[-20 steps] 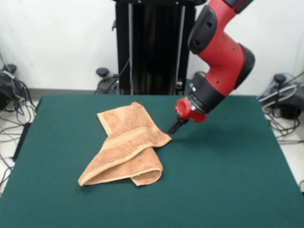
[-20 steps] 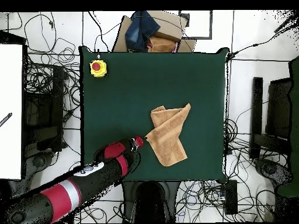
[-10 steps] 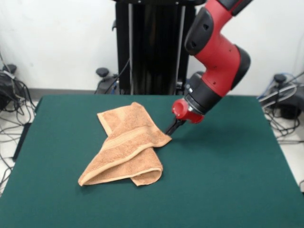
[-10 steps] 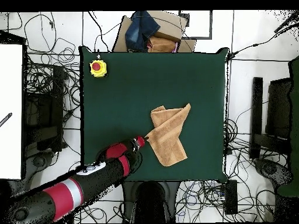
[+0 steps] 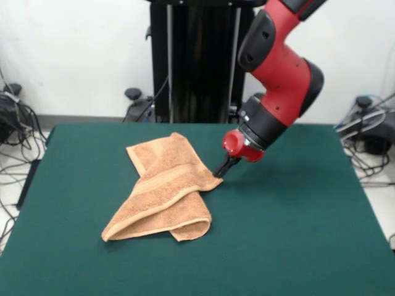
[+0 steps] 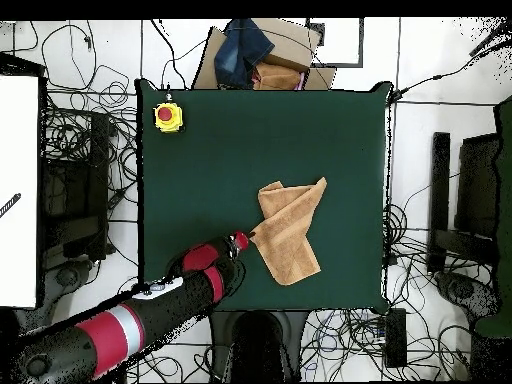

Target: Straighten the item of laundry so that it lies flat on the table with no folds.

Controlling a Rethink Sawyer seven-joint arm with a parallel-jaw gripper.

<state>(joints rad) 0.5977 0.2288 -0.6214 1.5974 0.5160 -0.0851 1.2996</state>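
Observation:
The item of laundry [image 5: 162, 192] is an orange-tan towel lying folded over itself and crumpled, left of the middle of the green table [image 5: 296, 234]. A paler woven band runs across its upper layer. My gripper [image 5: 220, 172] comes down at a slant from the right, and its dark tip rests at the towel's right-hand corner, low by the cloth. The overhead view places the gripper [image 6: 248, 237] against the left corner of the towel [image 6: 290, 230] on the table [image 6: 220, 140]. Whether it holds the corner is too small to make out.
A yellow box with a red button [image 6: 167, 116] sits on the table's corner in the overhead view. A cardboard box holding clothes [image 6: 258, 58] stands just beyond the table edge. Cables cover the floor all round.
The gripper has crept a little way toward the towel and now sits right at its corner. The towel's shape is unchanged.

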